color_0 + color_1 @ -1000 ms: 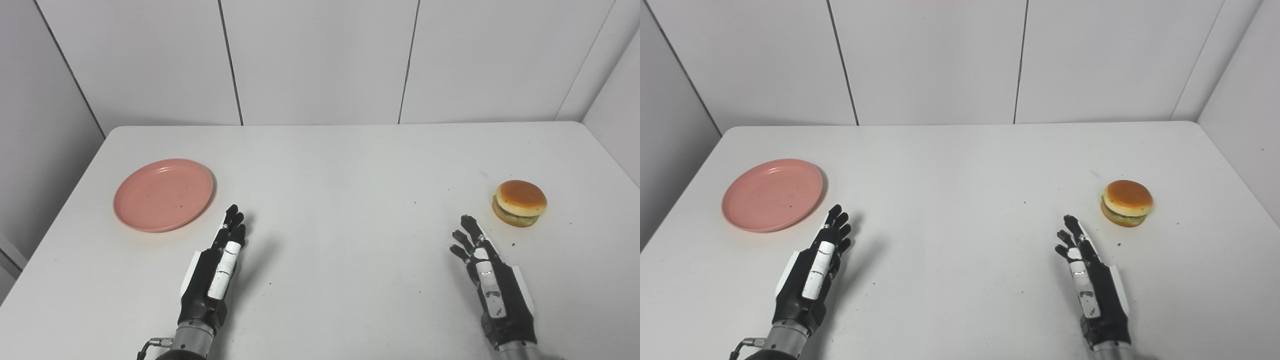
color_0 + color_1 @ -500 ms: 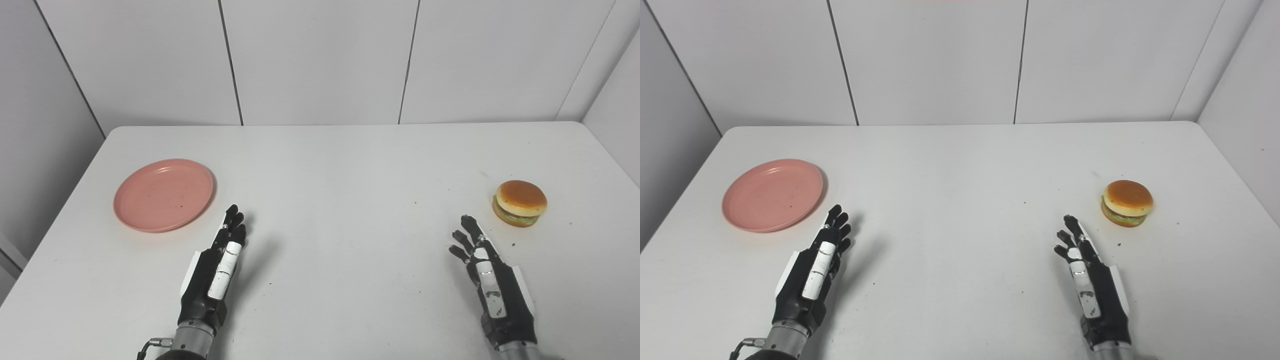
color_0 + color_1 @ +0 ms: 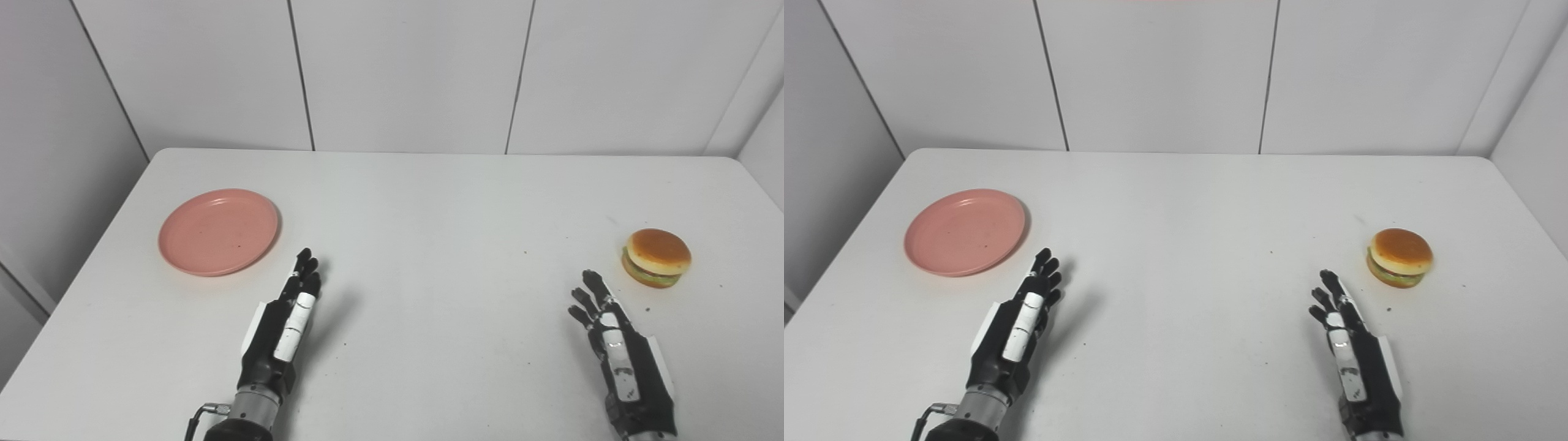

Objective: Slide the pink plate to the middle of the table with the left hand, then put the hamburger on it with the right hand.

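A round pink plate [image 3: 218, 231] lies empty on the left part of the white table [image 3: 429, 208]. A hamburger [image 3: 656, 258] with a tan bun sits near the table's right edge. My left hand [image 3: 285, 321] is open and empty, fingers stretched forward, just right of and nearer than the plate, apart from it. My right hand [image 3: 617, 351] is open and empty, fingers spread, nearer than and a little left of the hamburger, not touching it. The plate [image 3: 964, 231] and the hamburger [image 3: 1399, 258] also show in the right eye view.
White wall panels [image 3: 404, 73] stand behind the table's far edge. A wall comes close to the table on the left [image 3: 55, 135] and on the right. Small dark specks dot the tabletop.
The whole picture has shifted to the right and tilted slightly, its right side down, so the camera has moved. The plate, the hamburger and both hands keep their places relative to each other.
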